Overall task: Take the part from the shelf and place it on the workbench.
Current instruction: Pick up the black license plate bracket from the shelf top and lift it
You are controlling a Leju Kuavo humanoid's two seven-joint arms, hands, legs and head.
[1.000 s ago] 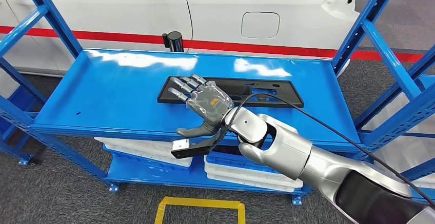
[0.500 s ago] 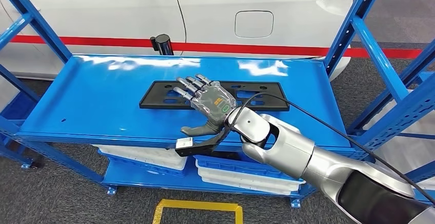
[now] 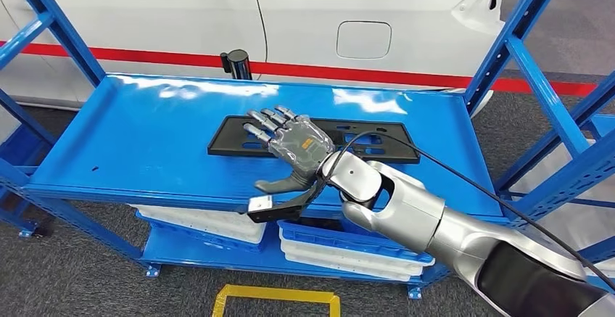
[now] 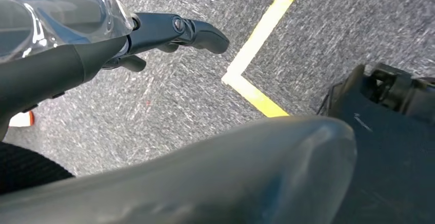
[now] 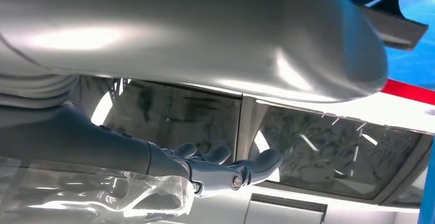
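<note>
- On the blue shelf (image 3: 145, 143), seen from the head view, the black part (image 3: 377, 139) lies flat near the middle of the top deck, toward the far edge. The right hand (image 3: 290, 146) hovers over the part's left end, fingers spread and straight, thumb out toward the shelf's near edge, grasping nothing. A white car (image 3: 290, 19) and a red barrier belt stand behind the shelf; white bins (image 3: 210, 223) sit on the shelf's lower deck. No writing can be read.
- From the left wrist view, the left hand (image 4: 102, 44) hangs over grey carpet (image 4: 169, 101) crossed by yellow tape (image 4: 261, 44), fingers extended, empty.
- From the right wrist view, the right hand's fingers (image 5: 225, 170) point at the car's dark window (image 5: 328, 152), a detail the head view lacks.
</note>
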